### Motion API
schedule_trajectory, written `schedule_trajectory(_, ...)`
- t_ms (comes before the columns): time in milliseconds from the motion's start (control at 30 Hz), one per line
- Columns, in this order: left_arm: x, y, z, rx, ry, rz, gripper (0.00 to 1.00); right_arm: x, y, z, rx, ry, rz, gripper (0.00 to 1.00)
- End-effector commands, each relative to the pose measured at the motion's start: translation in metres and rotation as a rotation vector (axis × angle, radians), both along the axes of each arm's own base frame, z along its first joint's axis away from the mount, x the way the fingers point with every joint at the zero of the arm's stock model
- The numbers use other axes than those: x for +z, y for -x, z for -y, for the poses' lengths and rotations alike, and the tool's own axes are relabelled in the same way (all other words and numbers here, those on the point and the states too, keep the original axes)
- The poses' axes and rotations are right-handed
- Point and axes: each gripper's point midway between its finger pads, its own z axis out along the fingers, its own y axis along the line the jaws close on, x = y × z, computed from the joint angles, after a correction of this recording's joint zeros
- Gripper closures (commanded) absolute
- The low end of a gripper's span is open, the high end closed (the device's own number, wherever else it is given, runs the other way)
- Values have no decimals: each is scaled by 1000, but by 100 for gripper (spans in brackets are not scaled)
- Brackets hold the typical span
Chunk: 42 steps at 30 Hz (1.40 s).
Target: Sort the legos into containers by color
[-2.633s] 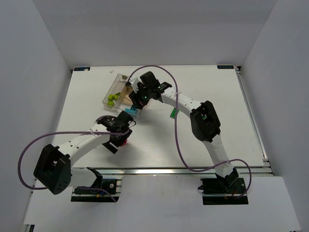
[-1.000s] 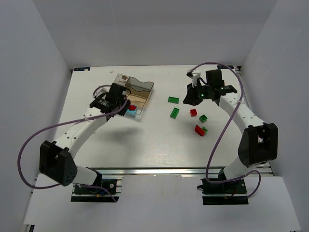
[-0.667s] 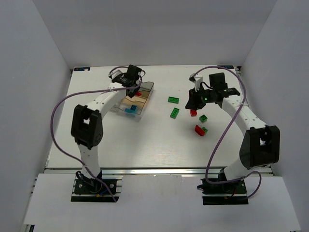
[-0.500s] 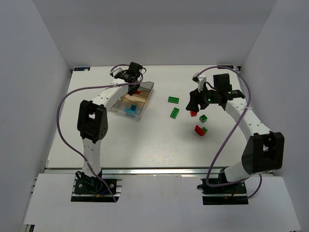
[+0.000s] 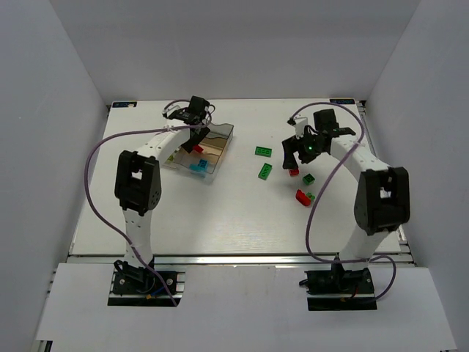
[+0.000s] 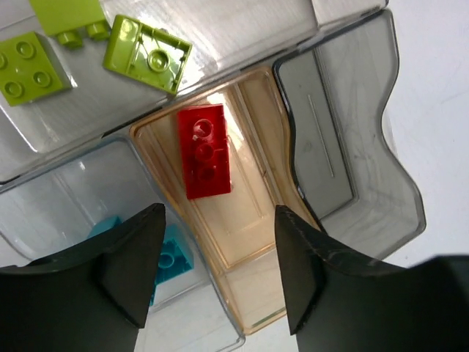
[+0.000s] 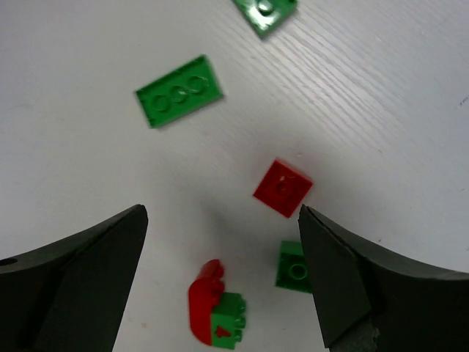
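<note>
Now, left gripper: spread wide and holding nothing; you have it hanging over the tray's amber middle compartment.
Tray: it sits at the far left of the table, skewed to the table edge.
Red brick: it lies flat with its hollow underside up on the amber floor. Its long axis runs along that compartment's length. This looks like the bin chosen for reds.
Other bins: the yellow-green bricks share one compartment and a light blue brick has the next. Colours are kept apart as the task asks.
Right gripper: also wide open and empty, poised above the loose bricks right of centre.
Small red brick: it is on the bare table, square, with no long axis. It sits corner-on to your fingers, so a wrist turn would probably give flat faces to pinch.
Long dark green brick: it lies flat with its hollow underside up, near the red one but apart from it. Its long axis runs across the wrist view, slightly tilted.
</note>
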Motion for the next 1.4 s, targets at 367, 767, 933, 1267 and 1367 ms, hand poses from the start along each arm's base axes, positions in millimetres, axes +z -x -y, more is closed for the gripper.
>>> schedule_trajectory(367,156,94,65,-684,309,574,13,-63,-52,32,-171,270,-73,30)
schedule_trajectory(767,135,172,34,-646,328,565,10,-78,-34,14,-139,241,-177,41)
schedule_trajectory(933,133,182,29,-616,348,580,10,-87,-28,10,-123,239,-205,53)
schedule_trajectory(1267,130,196,28,-618,372,574,10,-62,-31,-5,-66,168,-166,100)
schedule_trajectory(1367,130,200,28,-620,381,578,10,-17,-51,-26,-19,95,-68,100)
